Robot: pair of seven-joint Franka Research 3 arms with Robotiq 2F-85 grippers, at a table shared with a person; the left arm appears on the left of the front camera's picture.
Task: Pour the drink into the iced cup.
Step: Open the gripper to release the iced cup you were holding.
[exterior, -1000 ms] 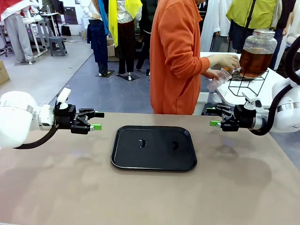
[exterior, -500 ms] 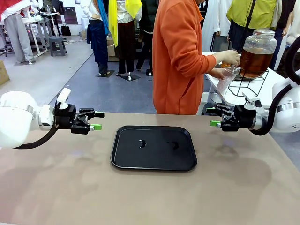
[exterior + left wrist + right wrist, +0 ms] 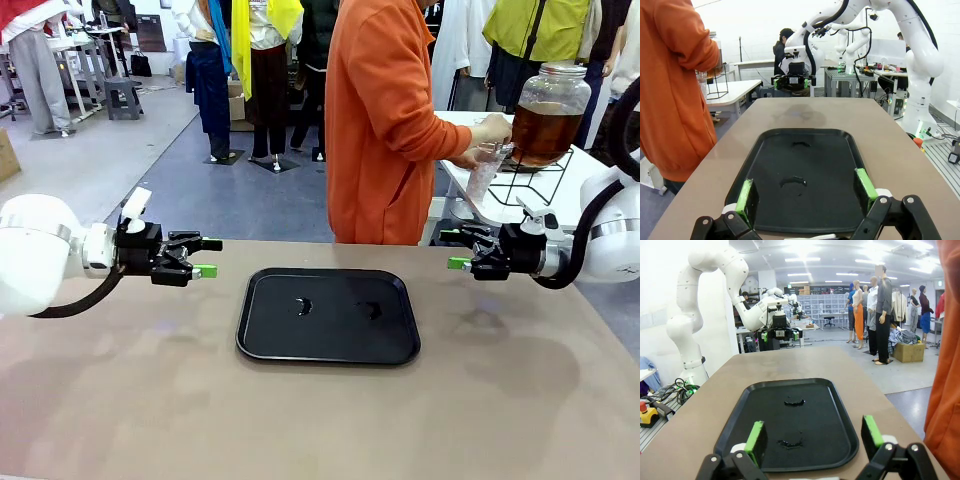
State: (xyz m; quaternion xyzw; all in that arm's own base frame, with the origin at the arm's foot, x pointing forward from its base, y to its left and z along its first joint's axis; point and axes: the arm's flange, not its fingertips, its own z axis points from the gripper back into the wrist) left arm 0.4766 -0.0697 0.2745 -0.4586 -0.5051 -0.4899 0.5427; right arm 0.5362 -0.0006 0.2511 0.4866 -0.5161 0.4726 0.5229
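The drink (image 3: 543,128) is amber, tea-coloured liquid, and right now it sits in a big glass jar (image 3: 550,110) on a wire stand (image 3: 527,178) on a white side table (image 3: 560,205), far right, well beyond your own table (image 3: 320,410). A person in an orange top (image 3: 385,120) stands there with a clear cup (image 3: 484,168) held at the jar's base; one hand (image 3: 492,130) is up at the jar, seemingly at its tap. Whether the cup holds ice or any drink is too small to tell.

Expect that cup to be light, thin-walled and easy to crush, and likely wet and slippery if iced. When it reaches you, take it around the middle of the wall, below the rim, with a gentle squeeze, and keep it upright, since the liquid will slosh.

Nearer you, a black tray (image 3: 328,315) lies at the middle of the table with a couple of small wet marks on it, probably the place where cups will be set.

Your left gripper (image 3: 203,258) hovers left of the tray and your right gripper (image 3: 456,250) right of it, both facing inward with jaws spread wide and nothing between them.
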